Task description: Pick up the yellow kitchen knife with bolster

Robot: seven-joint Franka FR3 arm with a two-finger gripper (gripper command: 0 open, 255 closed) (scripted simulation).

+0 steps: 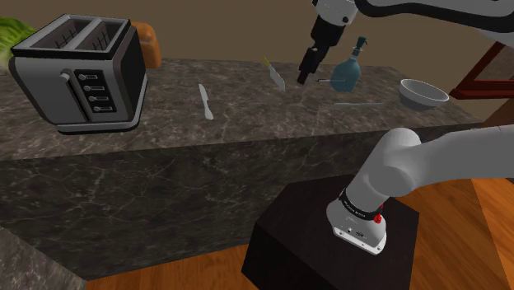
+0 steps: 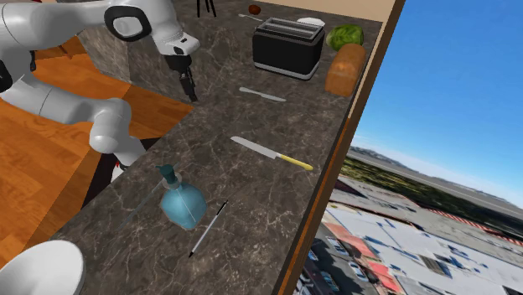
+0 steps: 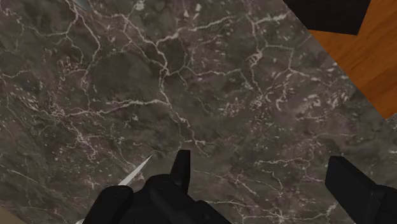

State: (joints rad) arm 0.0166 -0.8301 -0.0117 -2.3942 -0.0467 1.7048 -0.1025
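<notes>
Two black fingers (image 3: 181, 170) stand wide apart, gripping nothing, hanging over the dark marble counter (image 3: 191, 83). Just beside one finger shows the silver blade tip of the yellow-handled kitchen knife (image 2: 270, 153), which lies flat on the counter between a grey table knife (image 2: 261, 94) and a blue spray bottle (image 2: 180, 201).

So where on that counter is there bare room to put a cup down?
Bare counter lies between the grey knife and the yellow-handled knife, and between that knife and the blue spray bottle. The toaster, bread and lettuce crowd one end.
</notes>
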